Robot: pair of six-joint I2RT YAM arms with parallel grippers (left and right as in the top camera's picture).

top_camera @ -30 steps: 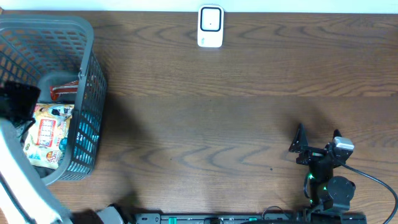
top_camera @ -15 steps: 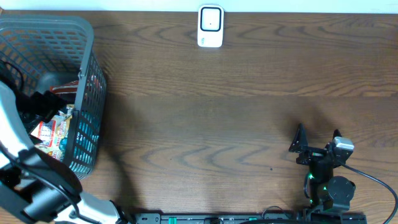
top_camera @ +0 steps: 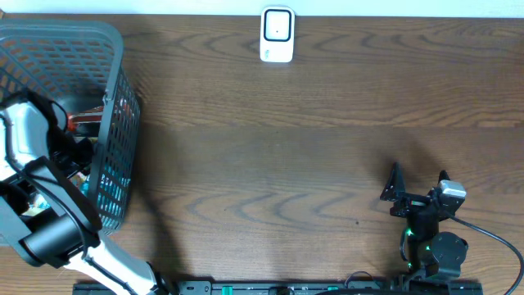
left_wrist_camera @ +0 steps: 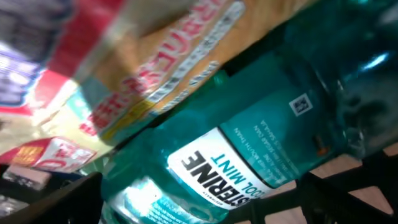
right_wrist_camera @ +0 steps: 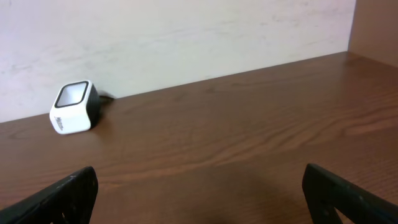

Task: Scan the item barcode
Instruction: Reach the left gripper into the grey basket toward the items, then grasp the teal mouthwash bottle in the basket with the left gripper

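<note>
Both grippers spread wide, empty: left gripper (left_wrist_camera: pixel 205 200) in basket (top_camera: pixel 115 49) at tabletop (top_camera: pixel 286 147) left edge, above mouthwash bottle (left_wrist_camera: pixel 249 143); right gripper (top_camera: pixel 416 190) near front-right corner.

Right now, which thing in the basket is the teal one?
The Listerine Cool Mint bottle, low in the basket. The orange snack packet next to it and the red-and-white packet carry at most a little teal.

The left arm (top_camera: pixel 23 135) reaches forward, left tool (left_wrist_camera: pixel 199 183) spread wide; right arm (top_camera: pixel 438 246) sits folded, right tool (top_camera: pixel 419 174) agape.
</note>
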